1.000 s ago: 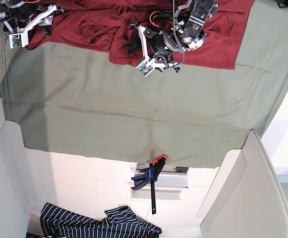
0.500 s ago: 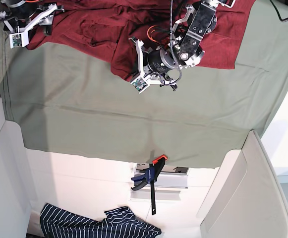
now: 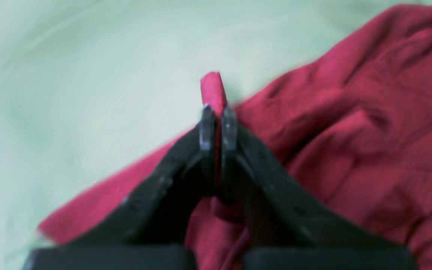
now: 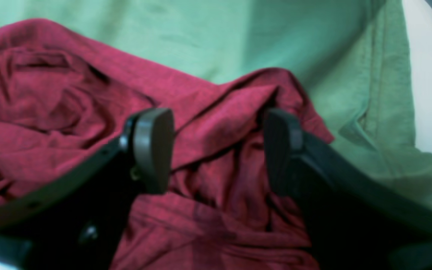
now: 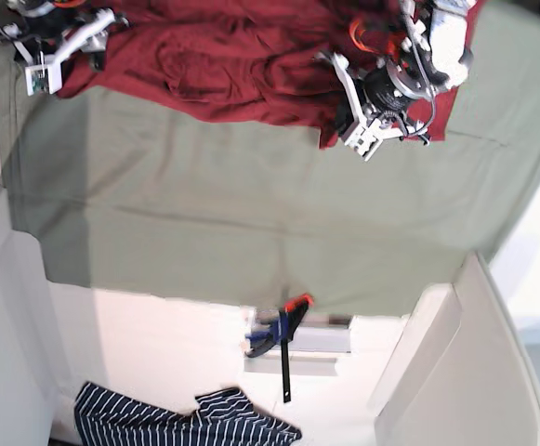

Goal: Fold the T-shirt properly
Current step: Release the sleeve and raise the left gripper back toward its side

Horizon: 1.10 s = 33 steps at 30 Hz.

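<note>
The dark red T-shirt [image 5: 223, 56] lies crumpled along the far edge of the sage-green cloth [image 5: 251, 204]. My left gripper [image 3: 216, 116] is shut on a small fold of the shirt's edge, and a red tab [image 3: 212, 88] sticks out past the tips. In the base view it [image 5: 338, 123] is at the shirt's right lower corner. My right gripper [image 4: 216, 150] is open, its fingers [image 4: 152, 146] straddling a rumpled ridge of the shirt near the cloth's edge. In the base view it [image 5: 91, 46] is at the shirt's left end.
The green cloth covers the table and hangs over its near edge. An orange and blue clamp [image 5: 279, 330] sits at that edge. A navy-and-white striped garment [image 5: 177, 418] lies below. White panels [image 5: 455, 372] stand at both sides.
My left arm has swung to the right with the shirt fold in its grip, dragging that part of the shirt out to the right. The right arm has stayed put.
</note>
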### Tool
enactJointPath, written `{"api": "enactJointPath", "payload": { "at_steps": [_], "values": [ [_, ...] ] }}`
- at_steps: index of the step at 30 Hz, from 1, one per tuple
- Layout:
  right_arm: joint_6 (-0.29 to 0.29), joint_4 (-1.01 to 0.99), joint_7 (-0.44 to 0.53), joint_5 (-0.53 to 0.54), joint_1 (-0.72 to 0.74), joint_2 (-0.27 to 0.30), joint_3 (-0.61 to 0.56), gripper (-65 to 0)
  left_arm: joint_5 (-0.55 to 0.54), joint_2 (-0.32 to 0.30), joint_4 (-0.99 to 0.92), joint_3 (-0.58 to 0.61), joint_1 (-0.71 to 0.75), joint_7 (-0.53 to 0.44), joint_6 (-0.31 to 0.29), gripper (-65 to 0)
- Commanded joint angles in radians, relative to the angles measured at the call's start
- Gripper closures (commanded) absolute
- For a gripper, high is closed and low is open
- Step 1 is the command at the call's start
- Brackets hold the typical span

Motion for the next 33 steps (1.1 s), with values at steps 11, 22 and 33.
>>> {"api": "enactJointPath", "payload": {
  "at_steps": [11,22,33],
  "values": [
    [0.003,0.018,0.024,0.019,0.009,0.008,0.004,-37.3,-0.125,-0.013,0.110,-0.259,0.216,-0.025,0.000,0.0],
    [0.003,0.018,0.021,0.038,0.009,0.011,0.006,-37.4,-0.229,-0.013,0.110,-0.305,0.304,-0.025,-0.028,-43.4],
    [0.085,0.018,-0.039,0.261,0.006,0.164,0.295,-37.5,-0.378,-0.092,0.110,-0.439,0.316,0.002,0.021,-43.6]
  ]
}}
